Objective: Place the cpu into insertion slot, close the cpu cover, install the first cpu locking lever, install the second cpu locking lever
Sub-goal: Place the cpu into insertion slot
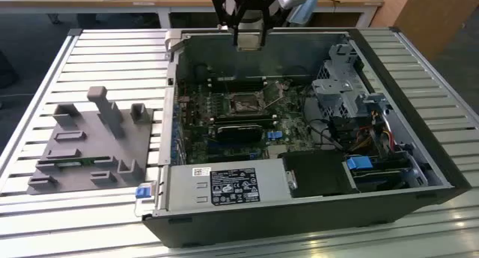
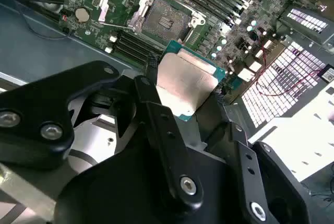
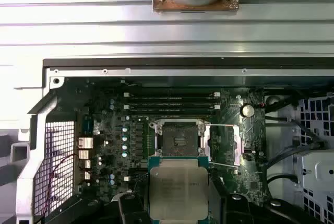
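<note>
The first wrist view's edge cuts off your cpu (image 3: 178,190); in the second wrist view, fingers (image 2: 166,140) cover part of it.

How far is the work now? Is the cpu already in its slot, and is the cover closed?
Nothing is finished yet. In hand: the gripper is shut on the cpu, held above the board, apart from the insertion slot. The slot is empty and the cpu cover stands open beside it. Left: seating the cpu, closing the cover, and both locking levers, which look unlatched.
</note>
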Controlling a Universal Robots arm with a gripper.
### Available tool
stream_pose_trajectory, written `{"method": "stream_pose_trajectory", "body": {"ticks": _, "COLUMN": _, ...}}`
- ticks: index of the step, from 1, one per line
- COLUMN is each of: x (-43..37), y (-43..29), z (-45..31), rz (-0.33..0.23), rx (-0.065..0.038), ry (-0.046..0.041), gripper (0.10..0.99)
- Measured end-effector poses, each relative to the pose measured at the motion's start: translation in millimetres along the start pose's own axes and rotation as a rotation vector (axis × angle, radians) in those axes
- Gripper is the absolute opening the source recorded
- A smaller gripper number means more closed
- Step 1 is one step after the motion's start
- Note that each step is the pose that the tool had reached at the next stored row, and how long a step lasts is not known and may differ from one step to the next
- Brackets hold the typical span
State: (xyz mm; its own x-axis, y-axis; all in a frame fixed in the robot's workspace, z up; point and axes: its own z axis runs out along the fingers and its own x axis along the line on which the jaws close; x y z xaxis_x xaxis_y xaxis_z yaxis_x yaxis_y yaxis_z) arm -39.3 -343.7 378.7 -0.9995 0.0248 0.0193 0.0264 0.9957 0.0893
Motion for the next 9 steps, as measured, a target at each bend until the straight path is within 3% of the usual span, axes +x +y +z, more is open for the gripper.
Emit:
{"method": "stream_pose_trajectory", "body": {"ticks": 5, "x": 0.0, "y": 0.0, "z": 0.0, "rz": 0.001, "rx": 0.002, "ry": -0.0002, "gripper": 0.541}}
{"method": "stream_pose_trajectory", "body": {"ticks": 9, "x": 0.0, "y": 0.3, "z": 0.7, "rz": 0.034, "rx": 0.004, "ry": -0.0032, "gripper": 0.541}}
